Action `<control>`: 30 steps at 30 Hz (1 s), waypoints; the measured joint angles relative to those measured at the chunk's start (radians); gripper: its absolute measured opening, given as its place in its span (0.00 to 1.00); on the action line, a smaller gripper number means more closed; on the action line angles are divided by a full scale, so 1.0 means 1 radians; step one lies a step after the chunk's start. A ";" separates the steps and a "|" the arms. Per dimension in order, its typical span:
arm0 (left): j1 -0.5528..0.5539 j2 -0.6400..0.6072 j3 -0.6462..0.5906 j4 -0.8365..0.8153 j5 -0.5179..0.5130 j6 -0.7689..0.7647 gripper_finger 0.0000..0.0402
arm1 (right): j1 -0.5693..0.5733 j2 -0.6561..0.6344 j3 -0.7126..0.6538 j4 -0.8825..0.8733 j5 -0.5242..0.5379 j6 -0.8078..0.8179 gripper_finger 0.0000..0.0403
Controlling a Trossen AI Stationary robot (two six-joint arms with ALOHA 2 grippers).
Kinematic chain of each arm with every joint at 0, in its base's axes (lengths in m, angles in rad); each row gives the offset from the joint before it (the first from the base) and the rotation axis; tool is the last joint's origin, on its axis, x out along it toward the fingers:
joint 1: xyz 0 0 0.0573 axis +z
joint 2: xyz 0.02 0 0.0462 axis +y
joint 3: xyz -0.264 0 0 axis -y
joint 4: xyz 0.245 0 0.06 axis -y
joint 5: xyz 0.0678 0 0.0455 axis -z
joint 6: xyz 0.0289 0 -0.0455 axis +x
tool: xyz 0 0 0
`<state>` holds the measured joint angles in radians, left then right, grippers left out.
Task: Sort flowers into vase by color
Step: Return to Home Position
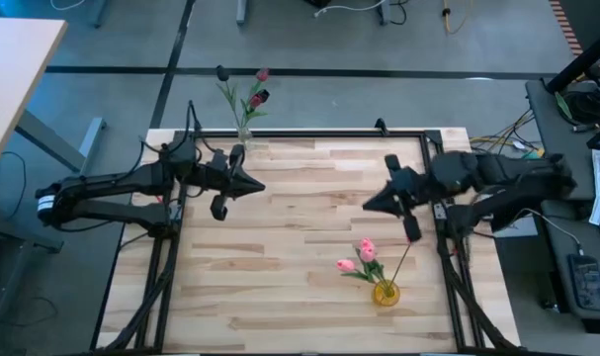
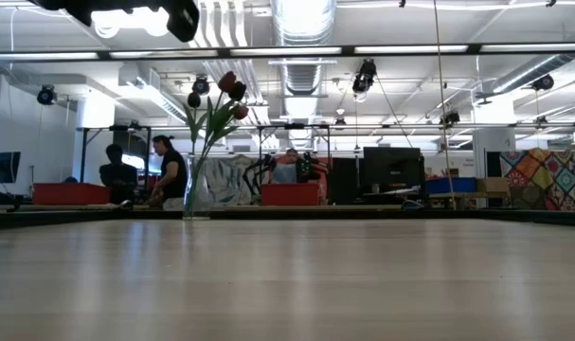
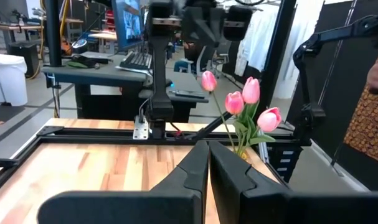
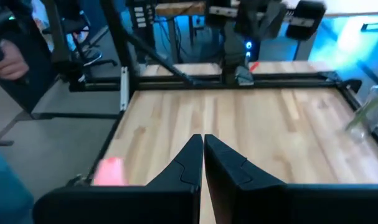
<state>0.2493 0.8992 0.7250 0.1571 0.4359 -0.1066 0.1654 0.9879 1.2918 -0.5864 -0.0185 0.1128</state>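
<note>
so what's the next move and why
Probably settle both arms at rest: the pink flowers stand in the yellow vase, the dark flowers in the clear vase, no stems lie on the table, and the left hand and right hand are shut, holding nothing.

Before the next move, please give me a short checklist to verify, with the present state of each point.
1. Left gripper shut and holding nothing: ok.
2. Right gripper shut and holding nothing: ok.
3. Pink flowers stand in the yellow vase: ok.
4. Dark flowers stand in the clear vase: ok.
5. Clear vase upright: ok.
6. Both grippers apart from the vases: ok.
</note>
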 joint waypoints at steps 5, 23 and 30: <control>-0.013 0.048 0.000 0.043 -0.018 -0.012 0.00 | -0.188 -0.020 -0.127 0.160 -0.160 -0.084 0.02; -0.146 -0.016 -0.169 0.037 -0.444 -0.005 0.00 | -0.380 -0.231 -0.659 0.636 -0.190 -0.078 0.02; -0.188 -0.161 -0.349 0.046 -0.554 -0.029 0.00 | -0.382 -0.285 -0.861 0.852 -0.165 -0.045 0.02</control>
<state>0.0616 0.7377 0.3763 0.2027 -0.1183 -0.1356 -0.2164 0.7026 0.4310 0.2660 -0.1833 0.0675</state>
